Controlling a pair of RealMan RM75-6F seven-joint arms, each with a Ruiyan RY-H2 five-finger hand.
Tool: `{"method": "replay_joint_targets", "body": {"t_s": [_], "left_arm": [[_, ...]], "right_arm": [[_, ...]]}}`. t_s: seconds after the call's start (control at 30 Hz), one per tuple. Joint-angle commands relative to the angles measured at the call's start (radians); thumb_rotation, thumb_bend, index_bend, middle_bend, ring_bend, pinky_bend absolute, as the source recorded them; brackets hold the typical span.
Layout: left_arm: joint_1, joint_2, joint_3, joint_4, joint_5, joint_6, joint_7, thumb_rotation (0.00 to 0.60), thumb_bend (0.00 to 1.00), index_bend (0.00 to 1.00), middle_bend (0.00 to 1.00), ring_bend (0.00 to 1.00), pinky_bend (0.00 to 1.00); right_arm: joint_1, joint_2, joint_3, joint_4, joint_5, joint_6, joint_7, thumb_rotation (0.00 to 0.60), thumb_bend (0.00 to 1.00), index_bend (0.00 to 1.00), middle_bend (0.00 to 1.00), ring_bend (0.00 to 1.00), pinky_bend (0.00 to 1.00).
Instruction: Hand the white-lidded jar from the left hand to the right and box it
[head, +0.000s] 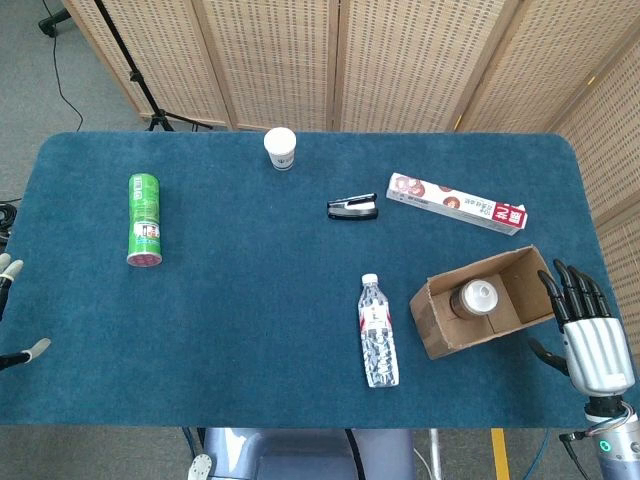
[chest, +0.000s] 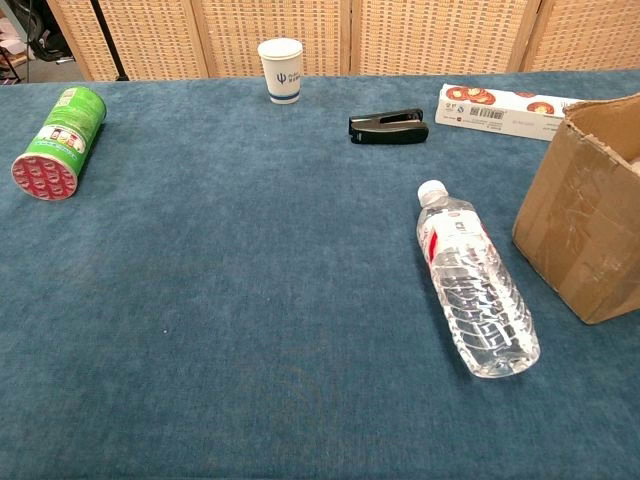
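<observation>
The white-lidded jar (head: 481, 296) stands upright inside the cardboard box (head: 440, 330) on the blue counter (head: 250, 300). The right hand (head: 585, 335) is just beside the box, not touching it, with its fingers (head: 572, 283) spread wide and holding nothing. Only the tips of the left hand (head: 12, 310) show at the counter's edge, but they stand well apart, so it is open. A water bottle (chest: 472, 285) lies near the box.

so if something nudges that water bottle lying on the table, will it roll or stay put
The water bottle lies on its side and looks round, so a sideways nudge would probably roll it. It appears full of clear water, so it is likely fairly heavy for its size and may not travel far on the napped blue table cover. The thin ribbed plastic could flex under a squeeze.
</observation>
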Motion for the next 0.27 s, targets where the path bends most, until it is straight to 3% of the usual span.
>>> {"method": "replay_joint_targets", "body": {"t_s": [0.03,0.27], "left_arm": [[-0.004,-0.010,0.001,0.021,0.020,0.003,-0.014,0.600,0.00,0.00,0.00,0.00,0.00],[0.000,-0.010,0.003,0.028,0.033,0.014,-0.017,0.600,0.00,0.00,0.00,0.00,0.00]], "right_arm": [[-0.023,-0.034,0.001,0.059,0.015,0.016,0.052,0.600,0.00,0.00,0.00,0.00,0.09],[-0.031,-0.021,0.003,0.052,0.009,0.010,0.064,0.600,0.00,0.00,0.00,0.00,0.09]]}}
